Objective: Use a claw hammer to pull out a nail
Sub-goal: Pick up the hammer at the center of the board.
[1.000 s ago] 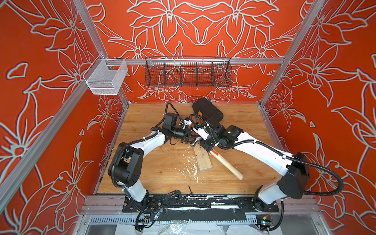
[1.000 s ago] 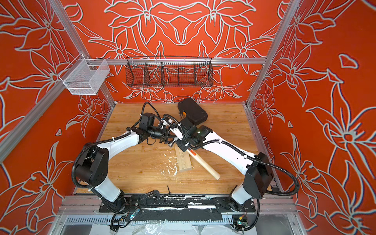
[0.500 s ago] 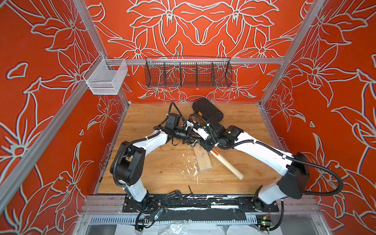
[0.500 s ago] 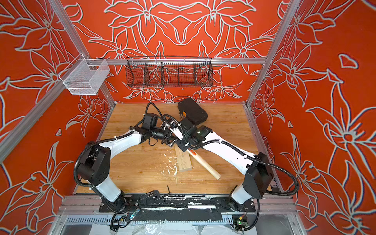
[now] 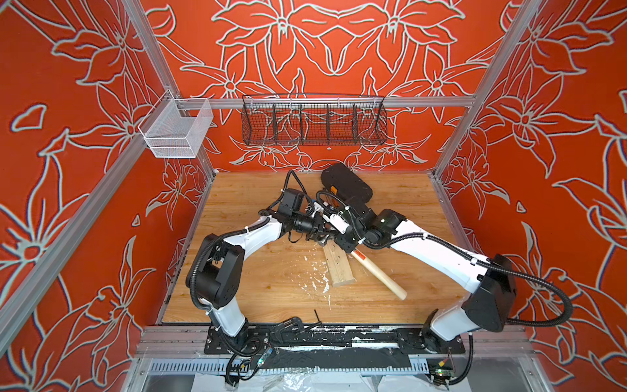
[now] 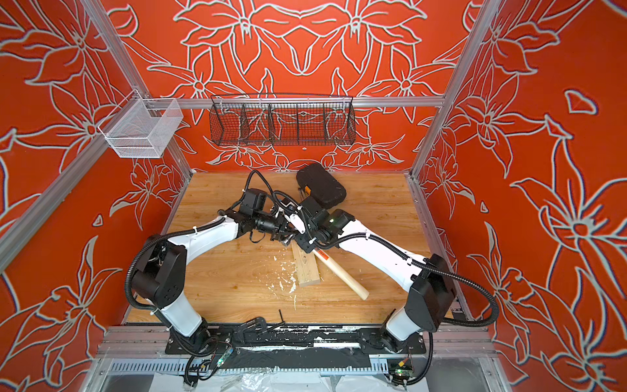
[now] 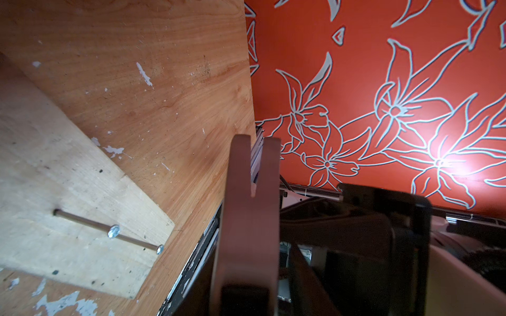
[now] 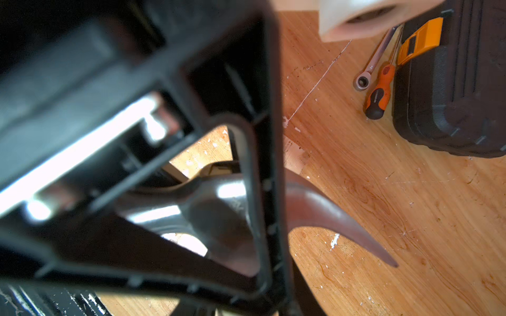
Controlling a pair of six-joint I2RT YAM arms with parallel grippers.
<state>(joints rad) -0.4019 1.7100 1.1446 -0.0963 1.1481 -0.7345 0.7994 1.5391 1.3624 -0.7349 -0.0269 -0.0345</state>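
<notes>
At mid-bench (image 5: 264, 281), where the two arms meet, the items are:

1. Claw hammer (image 5: 380, 275). Its head is at the far end of the wood block (image 5: 339, 271), and its pale handle slants out toward the front right, past the block's edge.
2. Right end effector (image 5: 346, 242). It is clamped on the handle just behind the head, beside the orange label. This looks like a short grip, chosen to steer the head rather than to lever with.
3. Left end effector (image 5: 320, 234). It is up against the head from the opposite side. Whether it is clamped on the steel or only alongside cannot be told; it is probably there to steady or turn the head.
4. Claw (image 7: 238, 191). In the left wrist view the slot is empty and the prongs point toward the wall, apart from the nails (image 7: 113, 231).
5. Nails, two heads showing. Both shanks stand proud of the block, which should leave room for the claw to slide under.
6. Block. It lies flat, with nothing seen holding it down, so it may lift with the pull.
7. Sundries. A black tool case (image 5: 346, 185) sits at the back, with a screwdriver (image 8: 379, 93) and a ratchet wrench (image 8: 375, 63) just beside it, out of the working area.

Status: no nail is hooked yet. The step in hand looks like aligning the claw with a nail.
</notes>
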